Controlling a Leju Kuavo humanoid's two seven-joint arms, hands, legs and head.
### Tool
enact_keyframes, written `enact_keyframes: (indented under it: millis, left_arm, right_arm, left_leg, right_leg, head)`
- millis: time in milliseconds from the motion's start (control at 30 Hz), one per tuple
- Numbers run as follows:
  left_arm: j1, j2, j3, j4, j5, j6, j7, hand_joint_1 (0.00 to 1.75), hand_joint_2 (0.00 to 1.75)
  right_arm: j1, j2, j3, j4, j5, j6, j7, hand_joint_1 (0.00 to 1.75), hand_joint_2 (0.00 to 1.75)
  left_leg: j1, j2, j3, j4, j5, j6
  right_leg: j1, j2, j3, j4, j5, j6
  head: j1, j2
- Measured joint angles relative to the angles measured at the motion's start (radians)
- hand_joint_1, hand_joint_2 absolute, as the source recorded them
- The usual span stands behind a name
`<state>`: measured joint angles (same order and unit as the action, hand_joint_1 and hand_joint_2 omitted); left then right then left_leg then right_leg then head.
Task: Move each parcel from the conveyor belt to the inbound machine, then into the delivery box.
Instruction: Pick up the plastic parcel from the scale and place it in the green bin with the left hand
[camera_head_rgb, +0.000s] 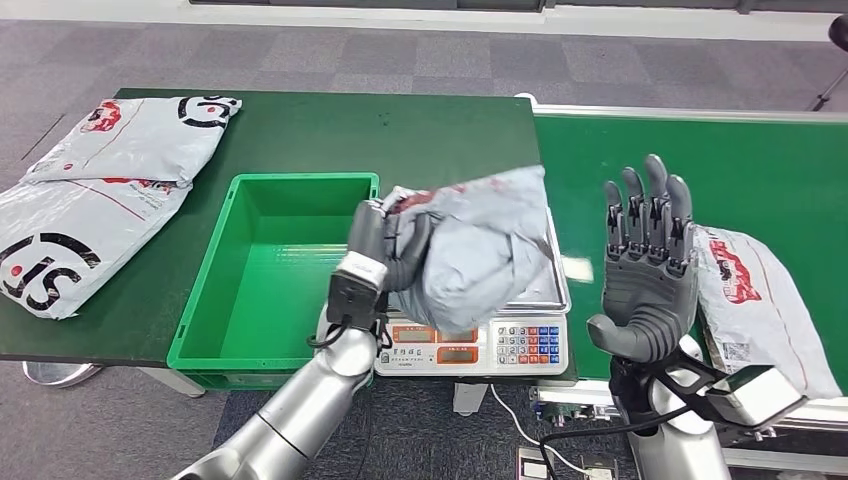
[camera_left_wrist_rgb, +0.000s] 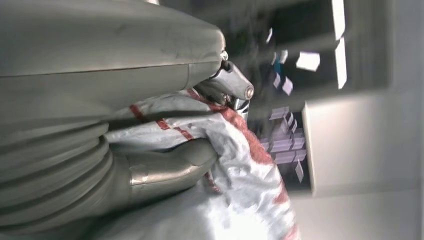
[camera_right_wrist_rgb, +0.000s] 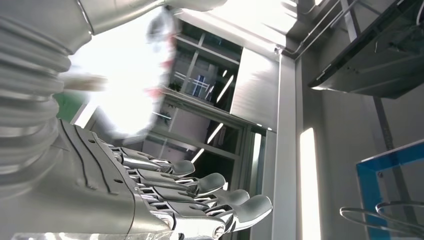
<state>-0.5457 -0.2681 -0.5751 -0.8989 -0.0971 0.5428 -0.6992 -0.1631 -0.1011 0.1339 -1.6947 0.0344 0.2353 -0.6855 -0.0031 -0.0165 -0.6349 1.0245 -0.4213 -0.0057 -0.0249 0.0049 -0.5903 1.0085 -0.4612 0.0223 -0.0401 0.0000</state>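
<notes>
My left hand (camera_head_rgb: 385, 245) grips a crumpled grey parcel (camera_head_rgb: 478, 245) with red print, held above the scale (camera_head_rgb: 505, 335) next to the green box (camera_head_rgb: 265, 275). In the left wrist view the thumb (camera_left_wrist_rgb: 170, 167) presses into the same grey parcel (camera_left_wrist_rgb: 240, 170). My right hand (camera_head_rgb: 648, 265) is raised with fingers straight and apart, holding nothing, over the green conveyor belt (camera_head_rgb: 770, 180). Another grey parcel (camera_head_rgb: 755, 300) with red print lies on the belt just right of that hand. The right wrist view shows the extended fingers (camera_right_wrist_rgb: 200, 192).
Two grey parcels (camera_head_rgb: 110, 190) lie on the dark green table (camera_head_rgb: 400, 130) left of the box. The box's inside holds nothing. The scale's keypad and displays (camera_head_rgb: 480, 345) face me at the table's front edge. Cables (camera_head_rgb: 560, 440) hang below.
</notes>
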Motion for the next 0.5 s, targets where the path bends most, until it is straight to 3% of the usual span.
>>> enact_keyframes:
  millis: [200, 500]
  left_arm:
    - [-0.012, 0.058, 0.101, -0.071, -0.15, 0.134, 0.0, 1.75, 1.75]
    - [-0.035, 0.087, 0.168, -0.054, -0.191, 0.153, 0.001, 1.75, 1.75]
  right_arm:
    - [0.003, -0.004, 0.0, 0.001, -0.003, 0.005, 0.0, 0.0, 1.75]
    - [0.005, -0.006, 0.0, 0.001, -0.003, 0.005, 0.0, 0.0, 1.75]
  left_leg:
    - [0.0, 0.0, 0.0, 0.0, 0.0, 0.0]
    - [0.0, 0.0, 0.0, 0.0, 0.0, 0.0]
  right_leg:
    - [0.0, 0.0, 0.0, 0.0, 0.0, 0.0]
    - [0.0, 0.0, 0.0, 0.0, 0.0, 0.0]
  head:
    - [0.0, 0.0]
    - [0.0, 0.0]
